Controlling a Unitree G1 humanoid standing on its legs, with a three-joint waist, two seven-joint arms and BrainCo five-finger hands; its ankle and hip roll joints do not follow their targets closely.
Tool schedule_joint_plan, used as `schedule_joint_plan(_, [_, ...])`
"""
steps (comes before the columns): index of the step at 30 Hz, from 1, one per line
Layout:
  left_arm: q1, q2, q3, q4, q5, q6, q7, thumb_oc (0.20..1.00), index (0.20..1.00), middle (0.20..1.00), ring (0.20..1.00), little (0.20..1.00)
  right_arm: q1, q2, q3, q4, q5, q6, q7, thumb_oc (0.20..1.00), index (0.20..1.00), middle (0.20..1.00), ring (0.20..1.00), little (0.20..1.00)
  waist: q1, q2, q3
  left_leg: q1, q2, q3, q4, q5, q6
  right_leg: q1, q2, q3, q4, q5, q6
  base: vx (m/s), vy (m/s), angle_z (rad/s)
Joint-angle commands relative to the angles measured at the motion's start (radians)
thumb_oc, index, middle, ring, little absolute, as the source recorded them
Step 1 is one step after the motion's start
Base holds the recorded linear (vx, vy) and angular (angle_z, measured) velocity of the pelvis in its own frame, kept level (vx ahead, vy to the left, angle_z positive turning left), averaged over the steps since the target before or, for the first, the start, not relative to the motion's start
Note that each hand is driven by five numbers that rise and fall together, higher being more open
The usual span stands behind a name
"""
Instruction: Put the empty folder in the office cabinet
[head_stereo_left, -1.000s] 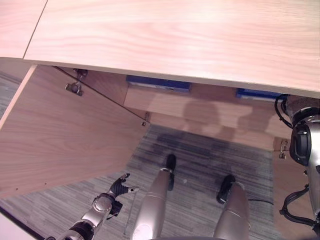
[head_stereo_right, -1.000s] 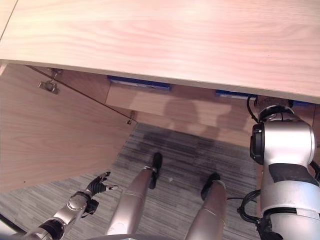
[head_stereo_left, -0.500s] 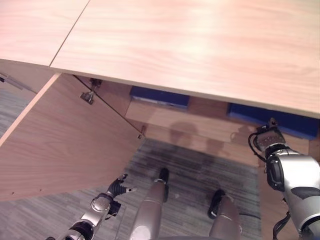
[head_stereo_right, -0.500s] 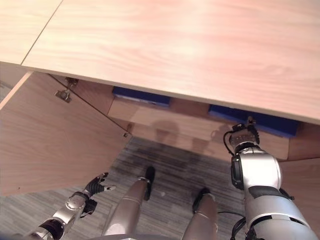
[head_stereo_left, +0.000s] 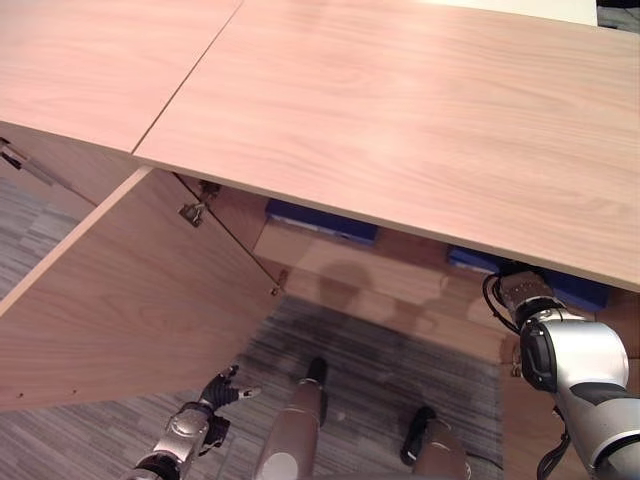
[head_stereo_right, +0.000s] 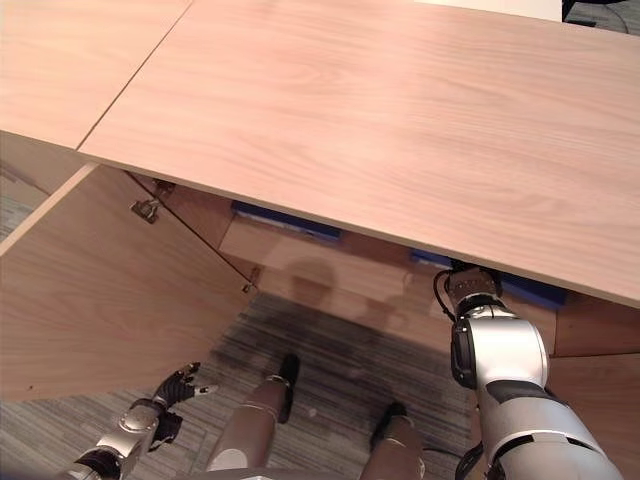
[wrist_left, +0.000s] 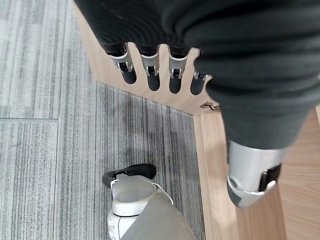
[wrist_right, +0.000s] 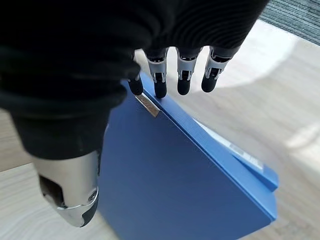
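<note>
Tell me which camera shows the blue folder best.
The right wrist view: the flat blue folder lies close, under the right hand, its cover and spine plain. In both eye views, blue edges peek out beneath the wooden cabinet top. The left wrist view faces carpet.

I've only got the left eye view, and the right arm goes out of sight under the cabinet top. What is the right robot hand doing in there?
Observer: In the right wrist view the right robot hand is open, its fingers straight with their tips at the edge of the blue folder.
Operator: Is the folder resting on anything?
Observer: Yes, it rests on the light wooden shelf.
Operator: And the left one, is it carrying something?
Observer: No. The left wrist view shows the left robot hand with straight fingers, holding nothing, above the grey carpet.
</note>
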Motion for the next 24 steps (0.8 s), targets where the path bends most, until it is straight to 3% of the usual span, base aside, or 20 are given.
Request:
schedule_joint_plan(1, [-0.022, 0.01, 0.034, 0.054, 0.048, -0.021, 0.01, 1.0, 1.0, 1.0, 1.0, 1.0, -0.013, -0.055, -0.039, -0.027, -0.042, -0.046, 0.017, 1.0, 1.0, 1.0, 1.0, 1.0, 0.028, 0.009, 0.025, -0.018, 0.032, -0.057, -0.106, 0.038, -0.062, 0.126, 0.009, -0.015, -0.014, -0.063, 0.063, 0.0, 0.0, 0.0])
schedule_joint_plan(7, [-0.02, -0.003, 0.031, 0.074, 0.054, -0.023, 0.016, 1.0, 1.0, 1.0, 1.0, 1.0, -0.036, -0.084, -0.011, -0.018, -0.059, -0.036, 0.029, 1.0, 1.0, 1.0, 1.0, 1.0, 0.027, 0.009, 0.021, -0.038, 0.031, -0.054, -0.093, 0.038, -0.061, 0.113, 0.006, -0.009, -0.005, -0.062, 0.063, 0.0, 0.0, 0.0])
schedule_joint_plan(14, [-0.01, 0.001, 0.036, 0.044, 0.061, -0.025, 0.001, 1.0, 1.0, 1.0, 1.0, 1.0, 0.028, -0.058, -0.017, -0.039, -0.074, -0.037, 0.058, 1.0, 1.0, 1.0, 1.0, 1.0, 0.03, 0.009, 0.018, 0.002, 0.037, -0.053, -0.152, 0.06, -0.067, 0.147, 0.015, -0.021, -0.051, -0.045, 0.066, 0.0, 0.0, 0.0])
schedule_joint_plan(24, [-0.001, 0.031, 0.055, -0.02, 0.03, -0.025, -0.009, 1.0, 1.0, 1.0, 1.0, 1.0, 0.092, -0.109, -0.032, -0.033, -0.121, -0.01, 0.065, 1.0, 1.0, 1.0, 1.0, 1.0, 0.044, 0.03, 0.025, -0.015, 0.029, -0.07, -0.139, 0.067, -0.071, 0.136, 0.01, -0.033, -0.021, -0.064, 0.064, 0.0, -0.022, 0.06])
